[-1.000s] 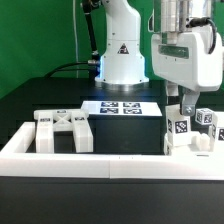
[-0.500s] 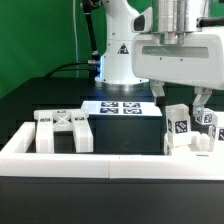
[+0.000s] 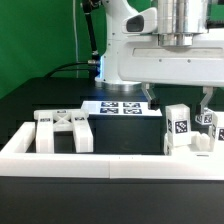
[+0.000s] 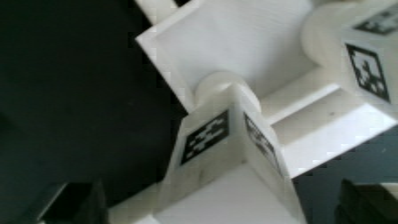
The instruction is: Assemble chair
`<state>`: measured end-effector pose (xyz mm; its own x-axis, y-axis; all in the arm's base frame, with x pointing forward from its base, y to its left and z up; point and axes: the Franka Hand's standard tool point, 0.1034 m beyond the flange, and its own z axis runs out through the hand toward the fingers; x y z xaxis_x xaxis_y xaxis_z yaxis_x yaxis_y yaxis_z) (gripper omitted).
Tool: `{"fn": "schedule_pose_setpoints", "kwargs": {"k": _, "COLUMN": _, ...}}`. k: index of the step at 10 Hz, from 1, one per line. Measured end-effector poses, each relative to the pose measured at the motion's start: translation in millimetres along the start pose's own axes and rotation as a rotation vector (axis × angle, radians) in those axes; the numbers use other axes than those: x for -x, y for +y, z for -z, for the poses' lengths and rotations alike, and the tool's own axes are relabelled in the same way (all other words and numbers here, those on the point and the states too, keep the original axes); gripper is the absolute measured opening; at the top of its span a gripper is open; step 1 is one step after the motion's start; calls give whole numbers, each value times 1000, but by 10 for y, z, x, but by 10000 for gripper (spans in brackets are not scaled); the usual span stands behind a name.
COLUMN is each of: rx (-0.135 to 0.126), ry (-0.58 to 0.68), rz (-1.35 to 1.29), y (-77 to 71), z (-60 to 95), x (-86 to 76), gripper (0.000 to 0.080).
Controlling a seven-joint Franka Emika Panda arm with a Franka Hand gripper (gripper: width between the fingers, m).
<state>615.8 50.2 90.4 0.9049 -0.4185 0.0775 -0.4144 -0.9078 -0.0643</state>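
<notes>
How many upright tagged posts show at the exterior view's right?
2: the nearer post by the border wall, and the other post to its right, toward the exterior view's right. Others may be hidden behind them.

Exterior view: bright, even lighting with no hard glare. The wall [image 3: 100,160] and the braced frame [image 3: 63,130] are close to washed out, their tops brighter than their fronts, with soft shadow only in the recesses. The black table [image 3: 40,95] swallows detail. Picture coarse, edges soft. Wrist view: close range, the tagged post [image 4: 222,140] slightly blurred, the dark corners out of focus.
</notes>
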Motion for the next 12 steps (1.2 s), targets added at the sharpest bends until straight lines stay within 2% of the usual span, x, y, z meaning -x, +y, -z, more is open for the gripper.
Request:
{"fn": "schedule_pose_setpoints", "kwargs": {"k": 4, "rx": 7, "ry": 1, "rz": 229, "y": 7, "z": 0, "x": -3, "gripper": 649}}
{"fn": "schedule_pose_setpoints", "kwargs": {"k": 6, "rx": 7, "ry": 1, "rz": 225, "y": 7, "z": -1, "x": -2, "gripper": 392}}
{"fn": "schedule_pose_setpoints", "kwargs": {"k": 7, "rx": 6, "ry": 1, "rz": 217, "y": 6, "z": 0, "x": -3, "gripper": 392}}
{"fn": "schedule_pose_setpoints", "kwargs": {"k": 8, "rx": 7, "ry": 1, "rz": 202, "y": 6, "z": 0, "x": -3, "gripper": 289}}
{"fn": "schedule_pose_setpoints", "kwargs": {"k": 10, "rx": 4, "ry": 1, "rz": 153, "y": 2, "z": -1, "x": 0, "gripper": 289}}
{"fn": "schedule_pose_setpoints", "kwargs": {"k": 12, "rx": 6, "ry": 1, "rz": -64, "y": -3, "z": -12, "x": -22, "gripper": 289}}
